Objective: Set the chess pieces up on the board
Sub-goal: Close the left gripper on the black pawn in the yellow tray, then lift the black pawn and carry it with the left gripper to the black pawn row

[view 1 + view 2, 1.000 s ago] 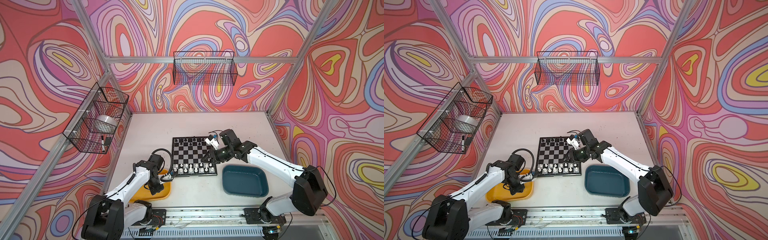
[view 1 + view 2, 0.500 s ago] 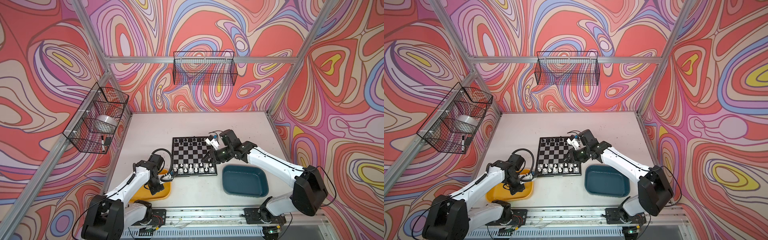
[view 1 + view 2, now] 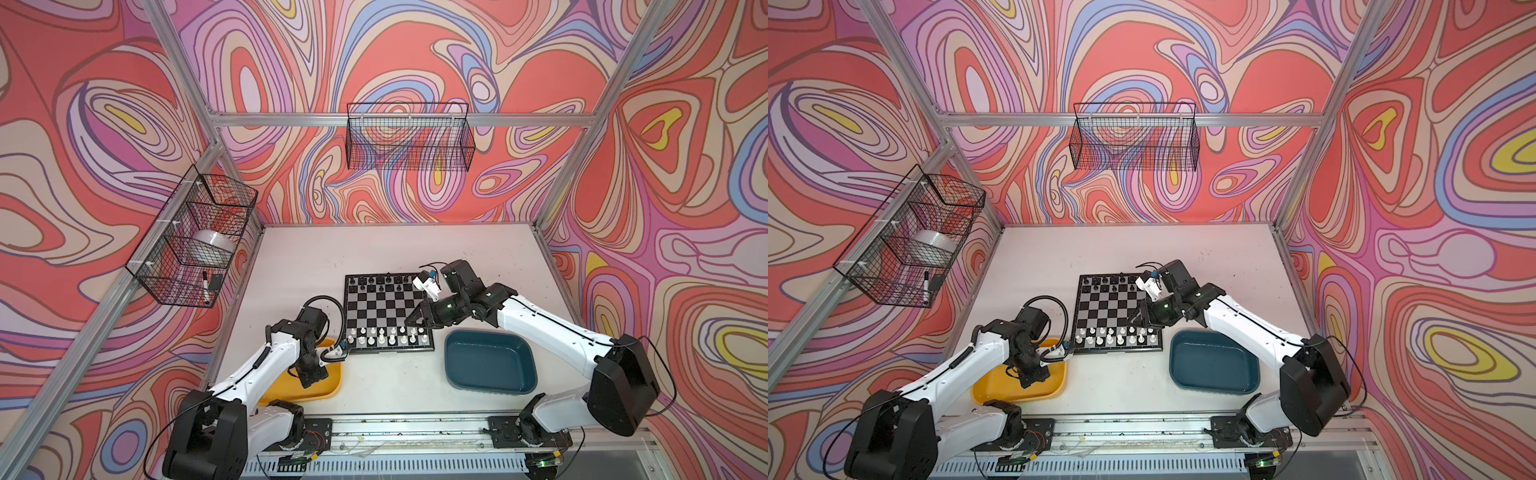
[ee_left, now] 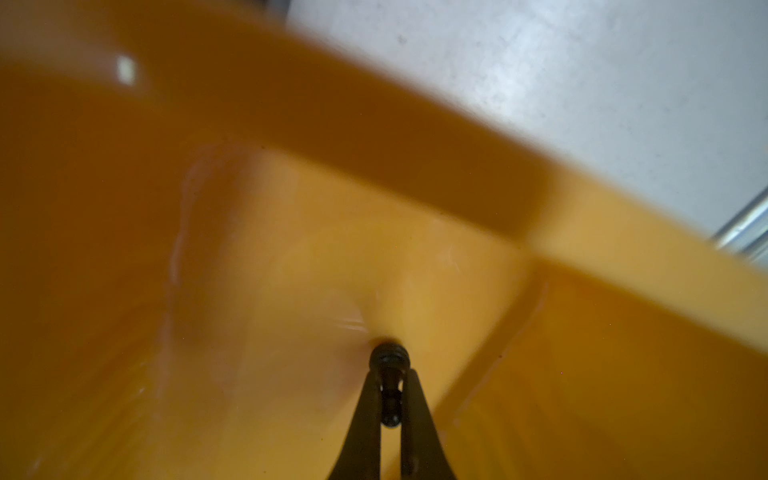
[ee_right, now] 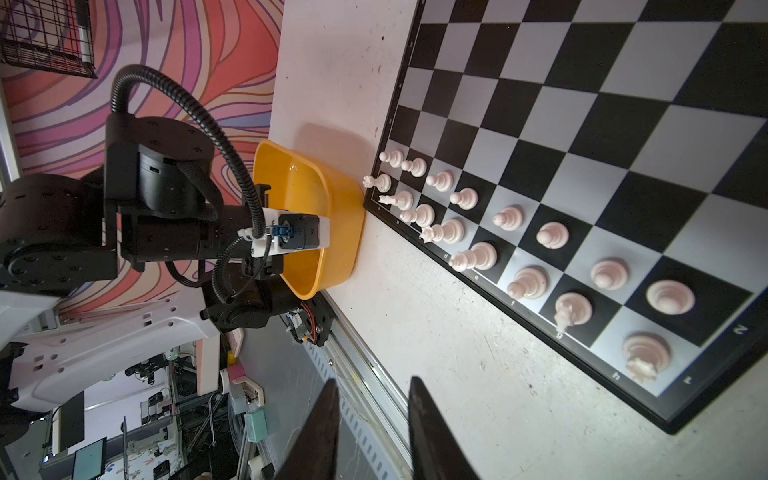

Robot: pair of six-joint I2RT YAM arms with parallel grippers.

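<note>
The chess pieces stand mostly in place on the board (image 3: 386, 307), which lies square to the table (image 3: 332, 249) between the two arms. The white chessmen (image 3: 386, 336) stand upright in two rows along the edge nearest the robot. The black chessmen (image 3: 376, 283) stand upright along the far edge, where the right arm (image 3: 469, 291) hides the corner. One more black piece (image 4: 388, 359) sits in the left gripper (image 4: 390, 374), down inside the yellow tray (image 4: 415, 137) just off the board's near left corner. The fingers are pinched tight on its slim body. Its long axis runs in line with them, and its wider, ringed end pokes out past the tips toward the tray floor. The right gripper (image 5: 372, 380) hangs above the board's near right corner, beside the teal tray (image 3: 490, 361), its fingers parted with nothing between them.
</note>
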